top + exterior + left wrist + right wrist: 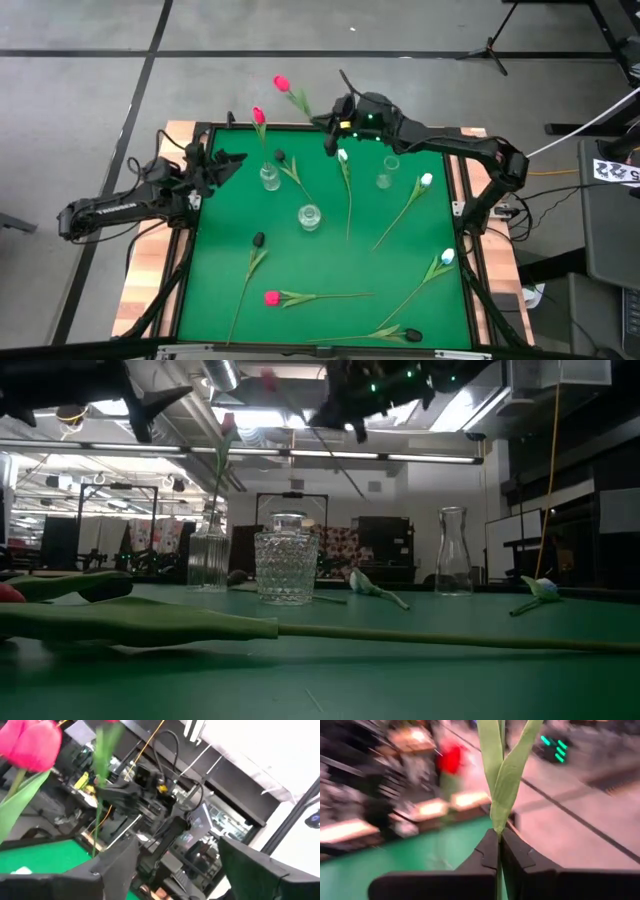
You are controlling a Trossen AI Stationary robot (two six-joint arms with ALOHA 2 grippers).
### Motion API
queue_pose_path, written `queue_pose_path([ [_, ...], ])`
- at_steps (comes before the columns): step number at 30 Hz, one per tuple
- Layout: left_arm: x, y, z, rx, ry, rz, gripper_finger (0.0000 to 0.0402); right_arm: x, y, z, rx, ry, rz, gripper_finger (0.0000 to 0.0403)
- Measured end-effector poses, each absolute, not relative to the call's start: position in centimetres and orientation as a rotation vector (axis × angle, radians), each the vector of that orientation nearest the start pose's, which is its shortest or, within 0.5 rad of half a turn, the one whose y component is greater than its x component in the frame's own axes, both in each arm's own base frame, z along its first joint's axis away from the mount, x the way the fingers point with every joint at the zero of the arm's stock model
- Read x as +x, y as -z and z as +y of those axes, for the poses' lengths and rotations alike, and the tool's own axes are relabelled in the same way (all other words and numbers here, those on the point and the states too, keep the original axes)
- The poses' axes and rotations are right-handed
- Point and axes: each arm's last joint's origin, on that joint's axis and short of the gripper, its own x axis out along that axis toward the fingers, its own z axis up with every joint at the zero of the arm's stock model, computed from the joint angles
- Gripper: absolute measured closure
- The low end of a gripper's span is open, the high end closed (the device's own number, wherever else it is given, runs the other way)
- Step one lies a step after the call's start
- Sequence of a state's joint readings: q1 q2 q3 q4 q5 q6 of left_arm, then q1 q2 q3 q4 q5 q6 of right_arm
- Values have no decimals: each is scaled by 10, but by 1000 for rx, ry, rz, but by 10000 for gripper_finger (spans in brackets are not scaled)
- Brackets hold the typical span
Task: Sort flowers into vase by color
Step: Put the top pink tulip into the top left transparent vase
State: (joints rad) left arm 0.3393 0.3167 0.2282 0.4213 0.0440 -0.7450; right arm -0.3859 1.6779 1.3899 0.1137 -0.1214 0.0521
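Observation:
My right gripper (pixel 334 128) hovers over the table's far edge, shut on a pink-red tulip (pixel 282 84) whose head points out past that edge. A second pink-red tulip (pixel 259 116) stands with its stem in the left glass vase (pixel 270 178). My left gripper (pixel 228 160) is open, raised beside that vase on its left; its wrist view shows the tulip head (pixel 30 745) close by. White (pixel 343 155), black (pixel 258 240) and pink (pixel 271 298) tulips lie flat on the green mat. My right gripper pinches the pink-red tulip's green stem (pixel 498 834) between its two shut fingers, just where the long leaves (pixel 506 775) spring from it. The flower is lifted clear of the table, and its stem and leaves reach away beyond the fingertips.
A cut-glass vase (pixel 309 216) stands mid-mat and a clear carafe (pixel 386 175) sits right of it. Further white tulips (pixel 427 180) (pixel 447 257) and black ones (pixel 280 156) (pixel 412 335) lie across the mat's centre, right and near parts. A wooden rim (pixel 140 280) borders the mat.

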Motion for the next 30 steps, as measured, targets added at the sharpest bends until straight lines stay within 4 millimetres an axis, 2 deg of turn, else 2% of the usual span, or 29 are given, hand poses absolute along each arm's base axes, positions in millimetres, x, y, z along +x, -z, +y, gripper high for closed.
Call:
queue_pose_path([
  [3,108,-262,37,-629,-169,-404,131,375,-344,-128,105,177,94,391],
  [11,128,-281,44,-497,-215,-335,131,386,-351,-91,76,92,25,395],
  [30,171,-297,47,-318,-185,-275,131,392,-351,-75,64,67,-2,388],
])
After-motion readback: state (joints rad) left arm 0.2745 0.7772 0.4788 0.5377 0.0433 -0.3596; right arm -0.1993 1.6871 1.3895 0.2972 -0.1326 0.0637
